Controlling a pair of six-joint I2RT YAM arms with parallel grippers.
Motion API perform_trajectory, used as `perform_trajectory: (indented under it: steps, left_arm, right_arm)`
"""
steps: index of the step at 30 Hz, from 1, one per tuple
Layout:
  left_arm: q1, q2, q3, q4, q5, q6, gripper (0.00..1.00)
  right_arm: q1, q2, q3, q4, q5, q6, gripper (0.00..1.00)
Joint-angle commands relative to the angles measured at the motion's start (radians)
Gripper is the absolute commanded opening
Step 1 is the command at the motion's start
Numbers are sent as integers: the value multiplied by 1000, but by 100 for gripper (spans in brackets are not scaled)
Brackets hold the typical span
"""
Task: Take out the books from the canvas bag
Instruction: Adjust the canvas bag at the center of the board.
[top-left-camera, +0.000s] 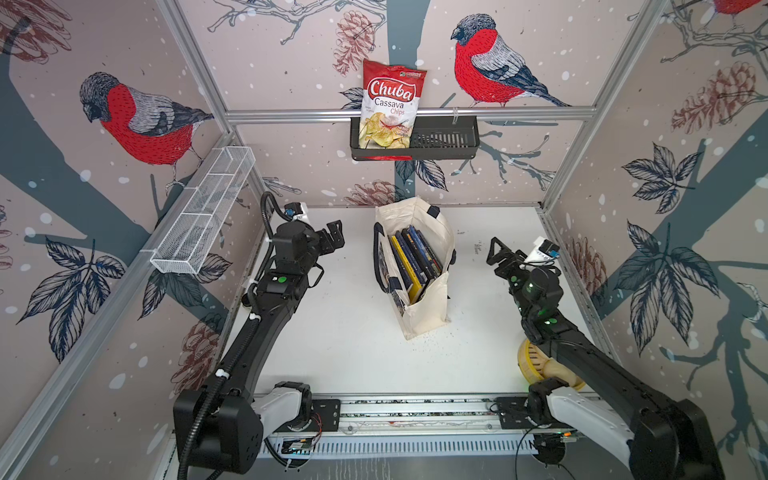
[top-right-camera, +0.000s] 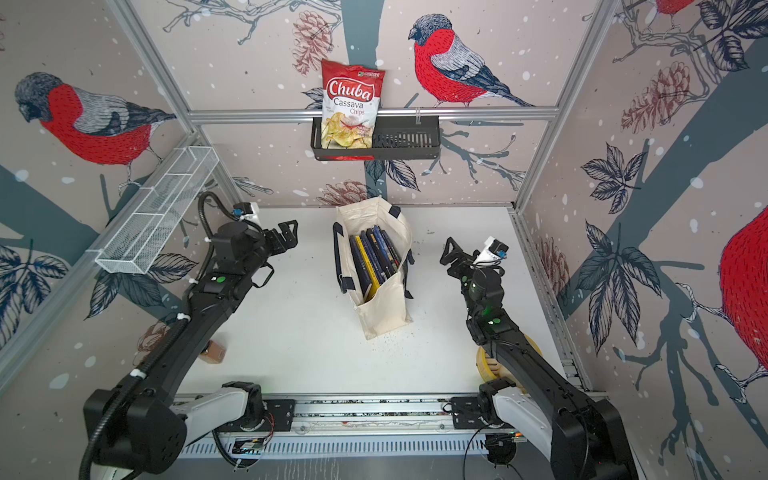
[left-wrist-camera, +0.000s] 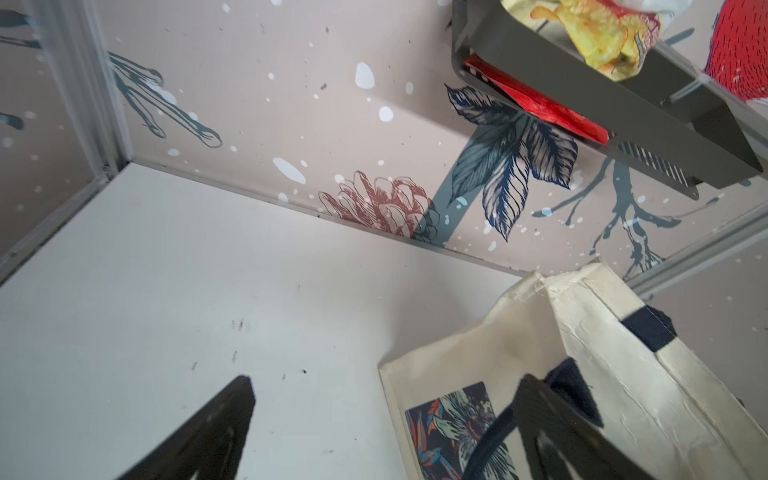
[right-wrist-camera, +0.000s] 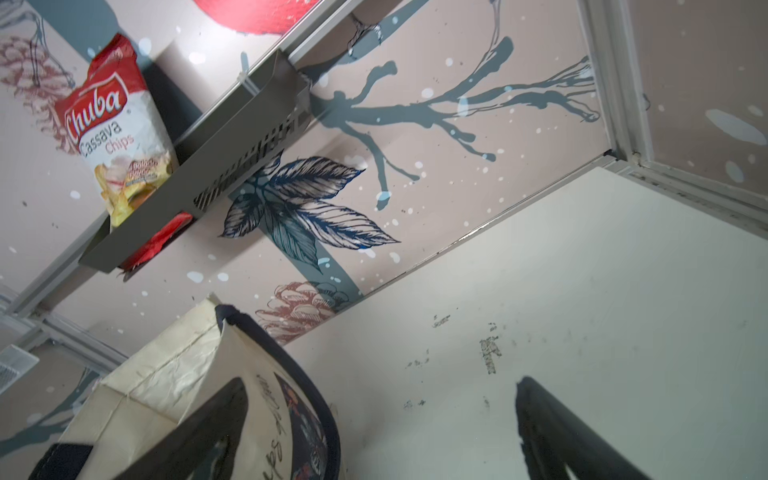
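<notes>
The cream canvas bag (top-left-camera: 428, 309) (top-right-camera: 384, 309) stands upright mid-table in both top views, its mouth open and its navy handles hanging down the sides. Inside it the books (top-left-camera: 415, 257) (top-right-camera: 374, 257) stand on edge, mostly dark with one yellow. To the bag's left my left gripper (top-left-camera: 334, 237) (top-right-camera: 289, 235) hovers open and empty, apart from the bag. On the other side, my right gripper (top-left-camera: 496, 251) (top-right-camera: 451, 251) is open, empty and apart too. In the left wrist view the bag (left-wrist-camera: 602, 374) sits beside the open gripper (left-wrist-camera: 384, 380). The right wrist view shows the bag (right-wrist-camera: 174, 374) by the open gripper (right-wrist-camera: 380, 381).
A red-white chips bag (top-left-camera: 388, 104) stands in a black basket (top-left-camera: 449, 137) on the back rail. A white wire basket (top-left-camera: 203, 212) hangs on the left rail. A yellow round object (top-left-camera: 536, 365) lies under the right arm. A small brown box (top-right-camera: 214, 353) lies by the left arm.
</notes>
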Motion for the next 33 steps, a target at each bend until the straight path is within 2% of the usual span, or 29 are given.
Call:
perform_trajectory:
  steps: [1, 8, 17, 21, 27, 33]
  left_arm:
    - [-37, 62, 116, -173, 22, 51, 98]
    - [-84, 177, 363, -335, 49, 115, 98]
    - [-227, 378, 622, -515, -28, 248, 98]
    - [-239, 453, 715, -554, 1, 257, 98]
    - [-289, 601, 943, -658, -1, 291, 98]
    - [-300, 707, 1035, -712, -20, 307, 98]
  right_arm:
    - [67, 5, 36, -99, 111, -67, 100]
    - [153, -47, 70, -199, 89, -38, 100]
    - [338, -89, 103, -327, 227, -6, 100]
    - [394, -105, 104, -359, 261, 17, 100]
    - [469, -137, 104, -388, 331, 26, 100]
    - [519, -154, 110, -419, 348, 48, 100]
